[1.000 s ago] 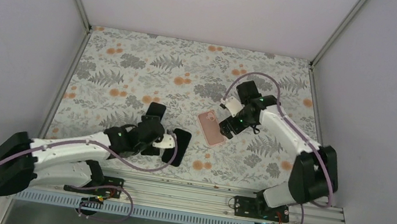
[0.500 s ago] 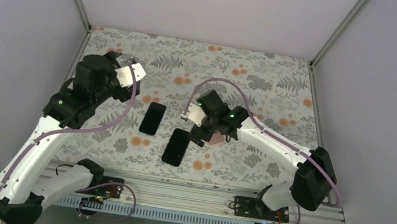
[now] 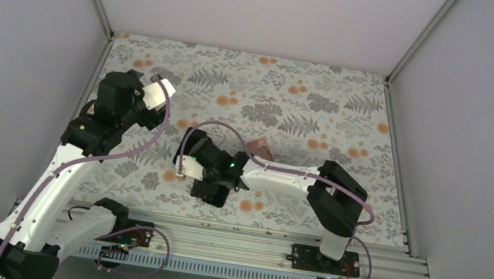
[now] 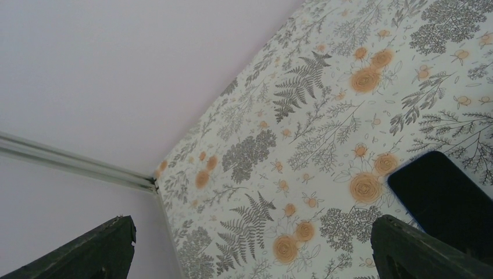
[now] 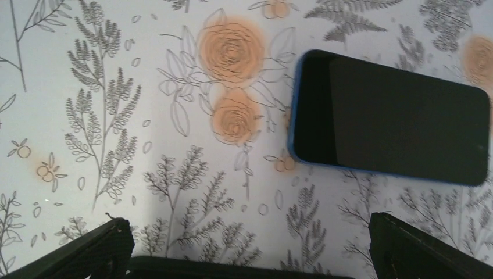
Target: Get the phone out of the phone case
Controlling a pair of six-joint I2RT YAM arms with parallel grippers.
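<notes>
We see the blue-cased phone (image 5: 389, 119) lying flat, screen up, on the floral table (image 5: 87, 87), just ahead of the right gripper (image 5: 247, 238), jaws spread; the left gripper (image 4: 250, 232) hangs high, jaws likewise spread.

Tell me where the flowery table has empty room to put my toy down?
The far strip of the table along the back wall is bare, and so is the right side between the pink case and the side rail. The near middle is crowded: the right arm reaches across it above a dark phone.
</notes>
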